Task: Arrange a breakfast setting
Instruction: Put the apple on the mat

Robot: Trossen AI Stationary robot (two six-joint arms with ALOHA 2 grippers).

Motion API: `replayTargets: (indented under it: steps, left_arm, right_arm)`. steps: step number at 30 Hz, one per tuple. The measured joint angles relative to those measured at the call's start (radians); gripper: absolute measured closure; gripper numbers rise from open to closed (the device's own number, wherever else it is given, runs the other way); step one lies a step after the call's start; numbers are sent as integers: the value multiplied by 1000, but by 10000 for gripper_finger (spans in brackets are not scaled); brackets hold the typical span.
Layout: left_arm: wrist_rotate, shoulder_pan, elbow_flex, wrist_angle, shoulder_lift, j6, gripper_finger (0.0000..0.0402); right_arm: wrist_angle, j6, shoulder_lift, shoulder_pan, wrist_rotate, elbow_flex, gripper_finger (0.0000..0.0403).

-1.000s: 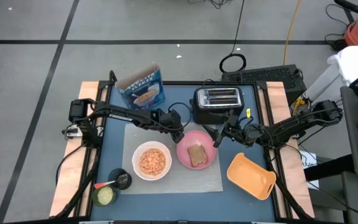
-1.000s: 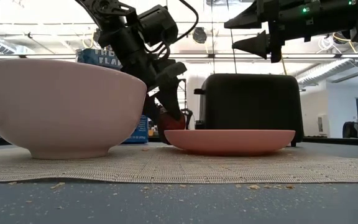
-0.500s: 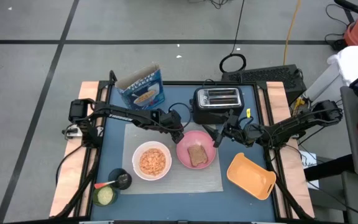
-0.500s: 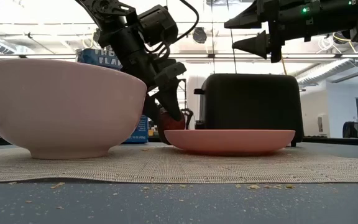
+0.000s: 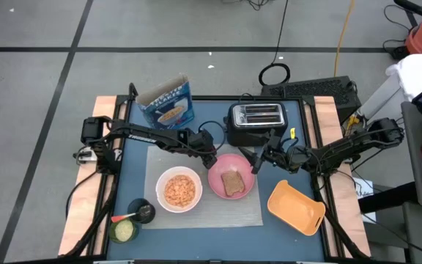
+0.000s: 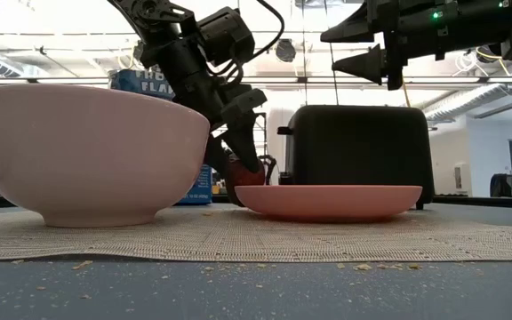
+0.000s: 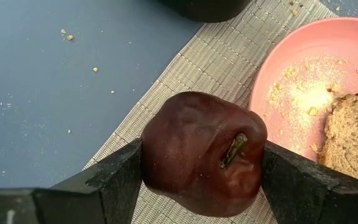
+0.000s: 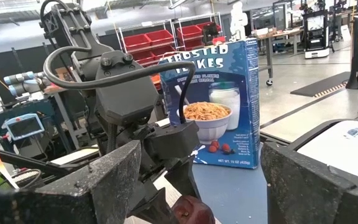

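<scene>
My left gripper is shut on a small dark red fruit, low over the grey mat beside the pink plate's far left rim. The fruit also shows in the low view. A brown toast slice lies on the plate. The white bowl, filled with cereal, stands on the mat left of the plate. A spoon with a red handle lies across small cups at the near left. My right gripper is open and empty, raised right of the plate. My left gripper pinches the fruit between its two fingers, one on each of two opposite sides. The fingers slant down from the table's left. The fruit's stem end faces the wrist camera. Whether the fruit touches the mat, I cannot tell.
A black toaster stands behind the plate. A blue cereal box stands at the far left. A yellow-orange dish lies at the near right. Two small cups stand at the near left corner.
</scene>
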Motion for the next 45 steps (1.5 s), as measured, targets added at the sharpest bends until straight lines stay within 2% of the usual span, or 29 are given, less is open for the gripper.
replayTargets:
  steps: [12, 19, 23, 40, 45]
  left_arm:
    - [0, 0, 0, 0, 0, -1, 112]
    - [-1, 0, 0, 1, 0, -4, 57]
    - [-9, 0, 0, 14, 0, -7, 42]
    - [-10, 0, 0, 37, 0, 2, 39]
    - [-11, 0, 0, 117, -1, 107, 39]
  right_arm:
    - [0, 0, 0, 0, 0, 0, 83]
    - [0, 0, 0, 0, 0, 0, 83]
    - [0, 0, 0, 0, 0, 0, 83]
    - [0, 0, 0, 0, 0, 0, 83]
    - [0, 0, 0, 0, 0, 0, 83]
